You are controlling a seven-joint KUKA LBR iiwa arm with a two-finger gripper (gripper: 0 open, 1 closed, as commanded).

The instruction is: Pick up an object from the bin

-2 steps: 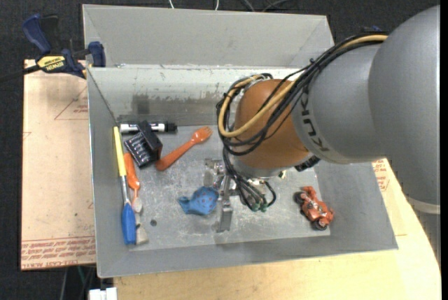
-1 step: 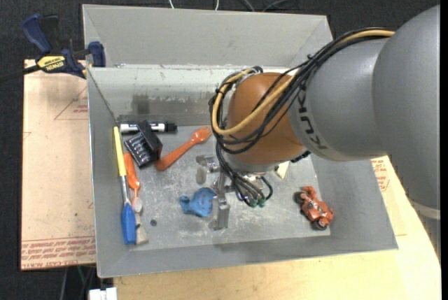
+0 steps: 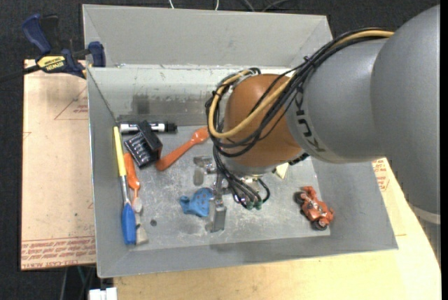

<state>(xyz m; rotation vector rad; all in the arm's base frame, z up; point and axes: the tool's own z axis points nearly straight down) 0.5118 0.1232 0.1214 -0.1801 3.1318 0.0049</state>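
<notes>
hovering gripper (image 3: pixel 211 192) low over the near middle of the grey bin (image 3: pixel 350 236), fingers apart, one far, one near, nothing clamped.
bin holds, by size: orange spoon (image 3: pixel 183 150), far of the gripper; yellow pencil (image 3: pixel 118 150) and blue-handled tool (image 3: pixel 129 223) along the left wall; black ridged block (image 3: pixel 142 145) and marker (image 3: pixel 147 127), far left; red toy car (image 3: pixel 313 207), near right; small blue lump (image 3: pixel 197 204), just left of the fingers' gap. judged step: lining up on the lump. it sits off-centre, so shifting left before closing should seat it squarely; its irregular shape may slip.
</notes>
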